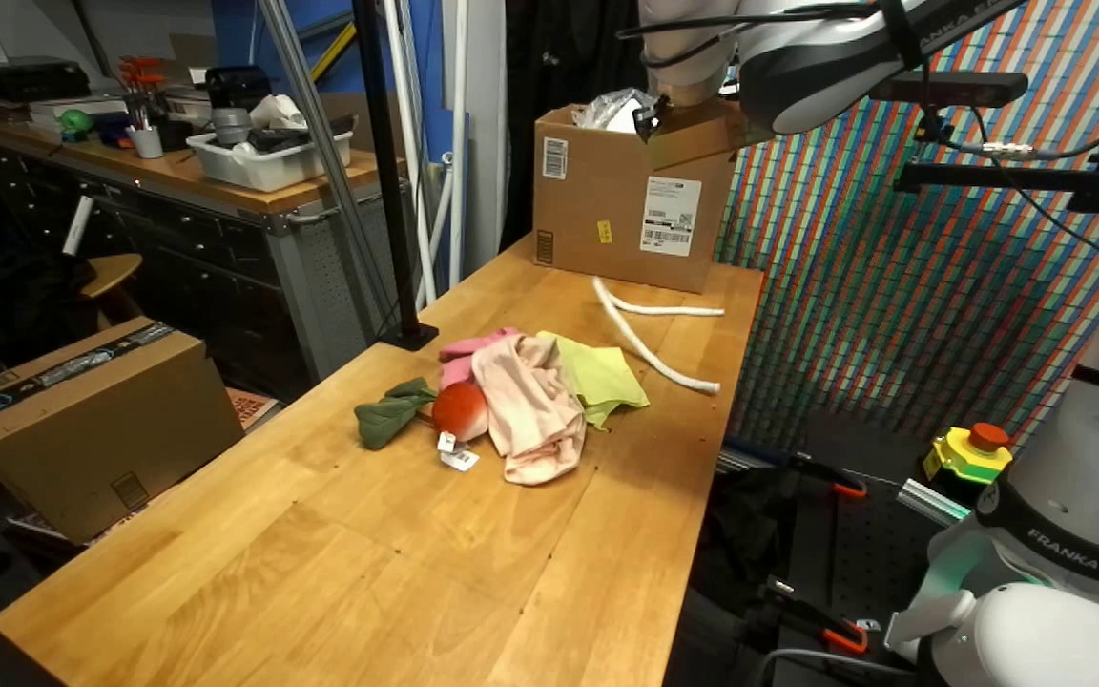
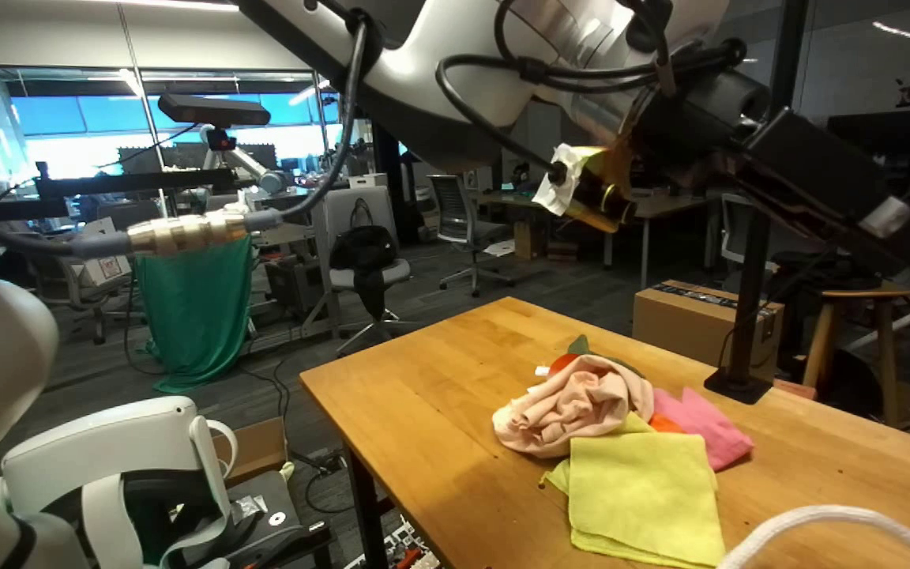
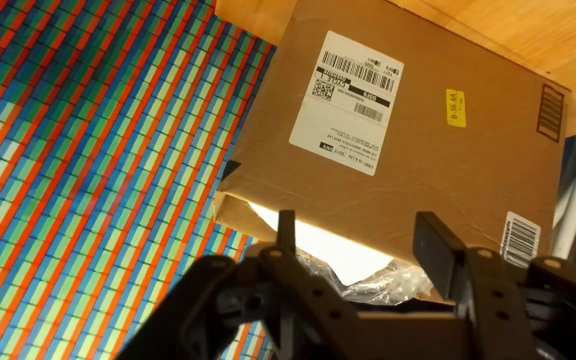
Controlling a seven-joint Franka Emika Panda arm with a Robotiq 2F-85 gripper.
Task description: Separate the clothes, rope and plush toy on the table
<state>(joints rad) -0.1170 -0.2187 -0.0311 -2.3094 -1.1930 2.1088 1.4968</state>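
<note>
Clothes (image 1: 535, 401) w/ plush (image 1: 460, 412), rope (image 1: 673, 310) sep.

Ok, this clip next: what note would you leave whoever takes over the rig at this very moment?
End effector: open, nothing between its fingers, facing the cardboard box on the table.
Rope: on the table near that box, apart from the rest.
Bunched together: peach cloth, pink cloth, yellow-green cloth, with the plush toy against the peach one.
Done: rope lies clear of cloths and toy.
Left: part the toy from the cloths.
</note>
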